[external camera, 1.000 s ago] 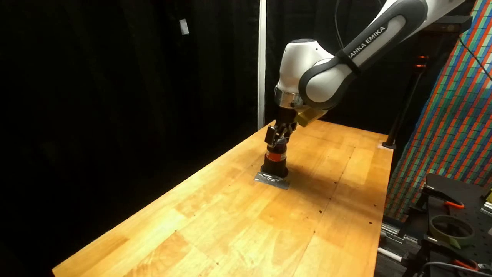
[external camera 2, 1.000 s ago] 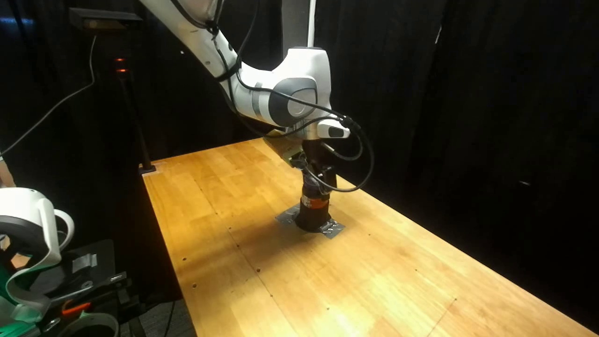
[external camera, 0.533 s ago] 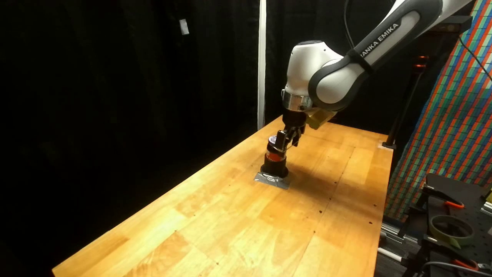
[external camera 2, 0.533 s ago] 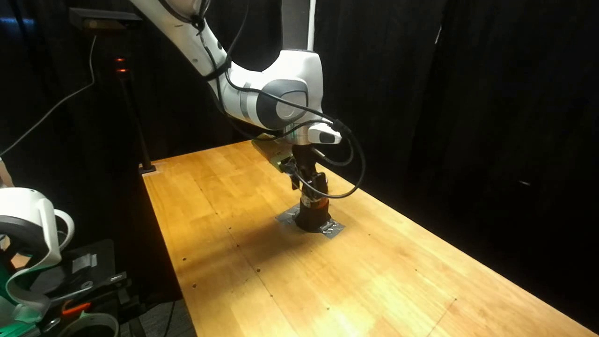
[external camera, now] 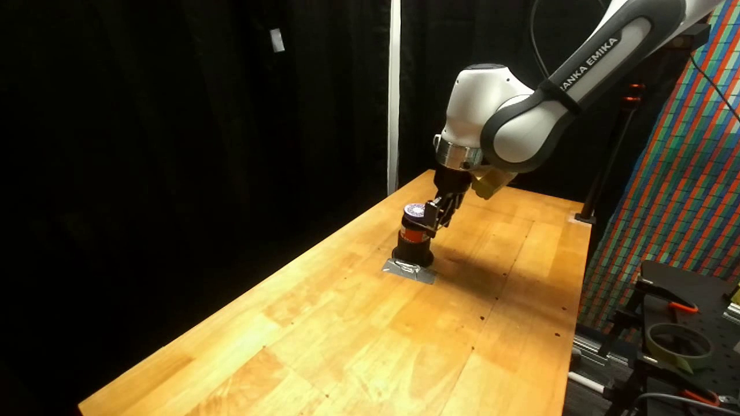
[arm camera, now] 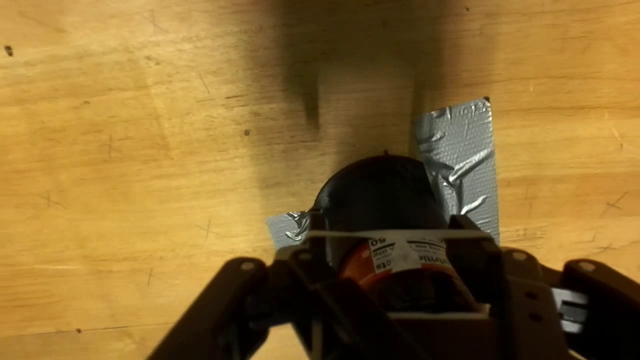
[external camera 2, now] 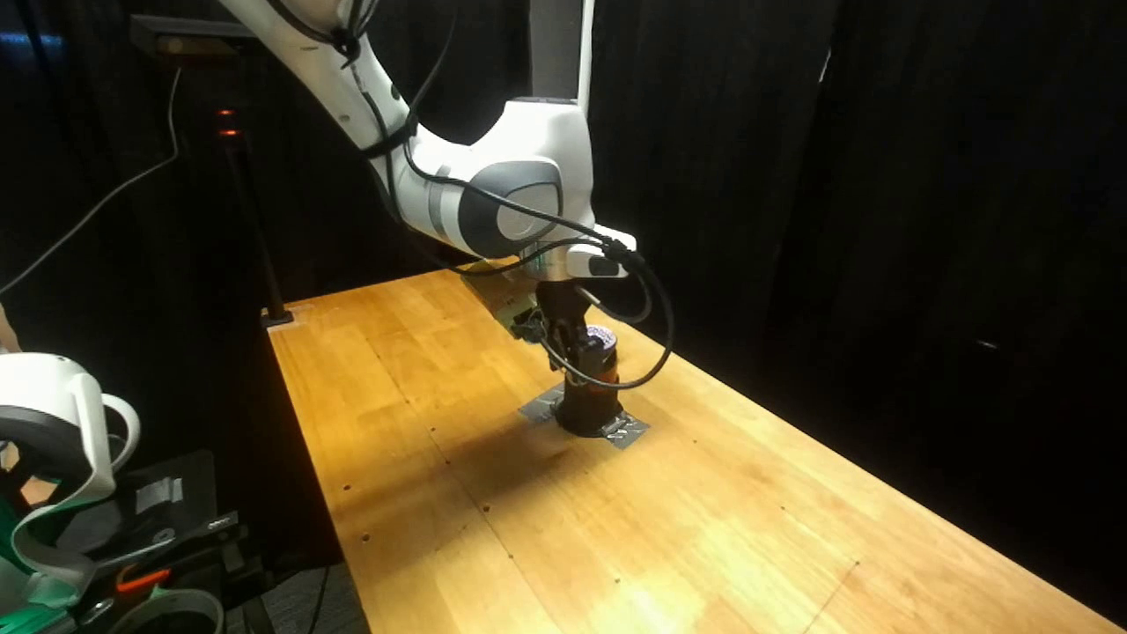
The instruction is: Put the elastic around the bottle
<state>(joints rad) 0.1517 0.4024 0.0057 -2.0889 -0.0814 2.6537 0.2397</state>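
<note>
I've got wood table [external camera: 370, 346] on cam, dark holes [external camera: 482, 318] here and there. Bottle [external camera: 414, 234] upright, wrinkly tape [arm camera: 465, 155] stuck at its foot. Pole [external camera: 608, 162] over on far corner.

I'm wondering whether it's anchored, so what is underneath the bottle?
Under the bottle is a flared black base, with silver tape at two sides running onto the wooden table. The bottle's own bottom and the table right beneath the base are covered.

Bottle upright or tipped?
Upright: in both exterior views the bottle stands with its round patterned top facing up and its dark lower part down at the table.
</note>
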